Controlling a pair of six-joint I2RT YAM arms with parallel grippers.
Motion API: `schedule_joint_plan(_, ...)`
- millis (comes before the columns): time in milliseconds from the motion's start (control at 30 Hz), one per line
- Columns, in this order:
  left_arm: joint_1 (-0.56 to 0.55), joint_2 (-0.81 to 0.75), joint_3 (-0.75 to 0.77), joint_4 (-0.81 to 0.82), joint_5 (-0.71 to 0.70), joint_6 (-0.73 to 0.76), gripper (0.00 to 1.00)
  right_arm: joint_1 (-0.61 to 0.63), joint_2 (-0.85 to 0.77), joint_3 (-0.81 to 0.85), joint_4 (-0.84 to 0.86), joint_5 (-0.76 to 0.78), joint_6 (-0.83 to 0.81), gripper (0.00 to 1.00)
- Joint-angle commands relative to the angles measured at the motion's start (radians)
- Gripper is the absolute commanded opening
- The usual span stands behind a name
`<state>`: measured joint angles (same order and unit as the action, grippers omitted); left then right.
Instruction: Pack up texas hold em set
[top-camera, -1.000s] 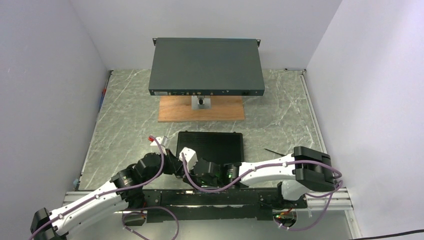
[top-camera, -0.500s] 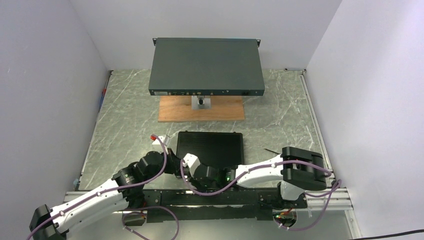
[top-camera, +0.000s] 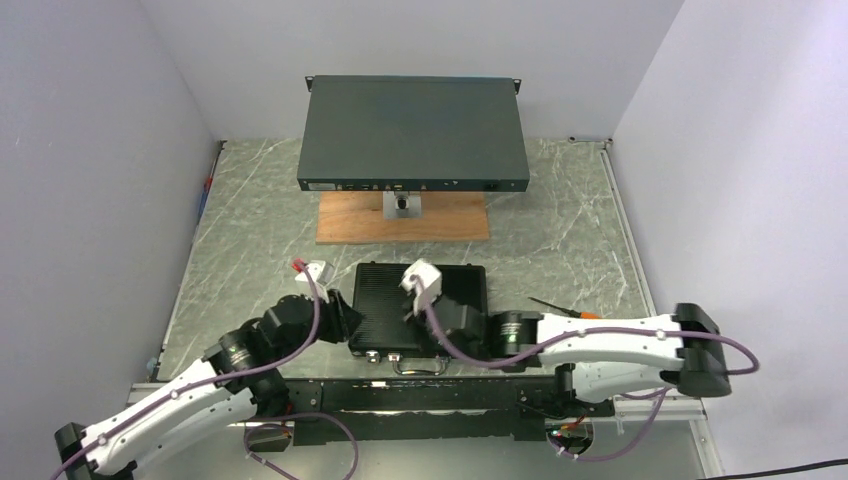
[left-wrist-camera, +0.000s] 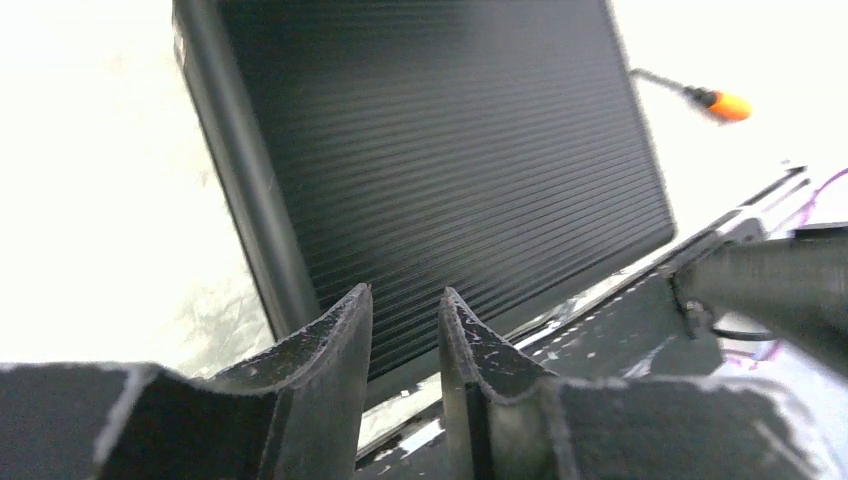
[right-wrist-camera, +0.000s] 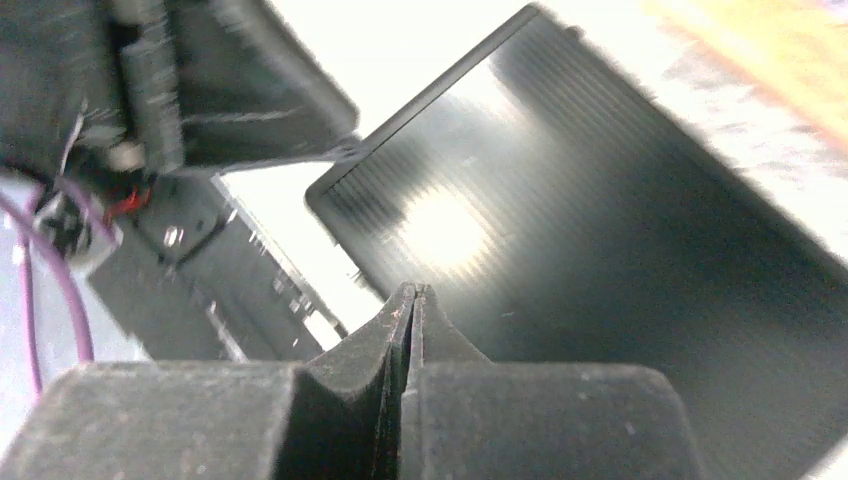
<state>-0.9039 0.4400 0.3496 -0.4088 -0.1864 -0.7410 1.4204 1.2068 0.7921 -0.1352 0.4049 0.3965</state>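
1. Since the earlier frame, my right arm has swung off the near edge of the briefcase. Its elbow now sits far out to the right and its wrist hangs over the lid. The handle on the case's near edge is now uncovered. The fingers of my left pincer have parted slightly.
2. Briefcase: closed, lying flat on the marbled table, close to the near edge and between my two arms. The ribbed lid faces up.
3. Left pincer: released. A narrow gap stands between the fingers, with nothing in it. It sits at the case's near left corner, and the ribbed lid stretches ahead of and below the fingertips. I cannot tell whether the fingers touch the case.
4. Right pincer: clenched. The fingers press flat against each other and grasp nothing. It points down at the lid, over its near left part and a little inside the corner. I cannot tell whether the tips touch the lid.
5. Screwdriver: orange handle, lying on the table just right of the case and apart from both pincers.
6. Rack box: dark grey, standing on a wooden board at the far side, well apart from the case.
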Motion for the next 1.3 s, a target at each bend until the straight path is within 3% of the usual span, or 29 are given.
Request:
schedule_joint_plan(0, 0.002, -0.069, 0.149, -0.055, -0.042, 0.094, 0.37, -0.102, -0.143, 0.072, -0.217, 0.169, 0.024, 0.02)
schedule_joint_plan(67, 0.001, -0.085, 0.19, -0.075, -0.059, 0.116, 0.39, -0.168, -0.189, 0.06, -0.228, 0.091, 0.016, 0.02)
schedule_joint_plan(167, 0.001, -0.106, 0.259, -0.11, -0.067, 0.145, 0.44, -0.188, -0.23, 0.067, -0.269, 0.101, 0.031, 0.05)
schedule_joint_plan(333, 0.002, -0.2, 0.39, -0.16, -0.122, 0.229, 0.58, -0.214, -0.263, 0.19, -0.465, 0.351, 0.096, 0.28)
schedule_joint_plan(433, 0.002, -0.26, 0.481, -0.174, -0.177, 0.305, 0.7, -0.272, -0.286, 0.299, -0.598, 0.503, 0.138, 0.48)
schedule_joint_plan(600, 0.001, -0.309, 0.626, -0.19, -0.246, 0.442, 0.83, -0.388, -0.382, 0.409, -0.665, 0.64, 0.081, 0.67)
schedule_joint_plan(733, 0.001, -0.325, 0.704, -0.211, -0.283, 0.504, 0.85, -0.402, -0.434, 0.466, -0.655, 0.71, -0.007, 0.78)
schedule_joint_plan(1000, 0.002, -0.332, 0.772, -0.209, -0.298, 0.551, 0.86, -0.403, -0.401, 0.565, -0.747, 0.8, 0.015, 0.99)
schedule_joint_plan(1200, 0.002, -0.332, 0.751, -0.204, -0.303, 0.544, 0.87, -0.402, -0.399, 0.567, -0.737, 0.782, 0.021, 1.0)
schedule_joint_plan(1267, 0.002, -0.331, 0.744, -0.202, -0.303, 0.538, 0.87, -0.404, -0.426, 0.532, -0.659, 0.725, -0.048, 1.0)
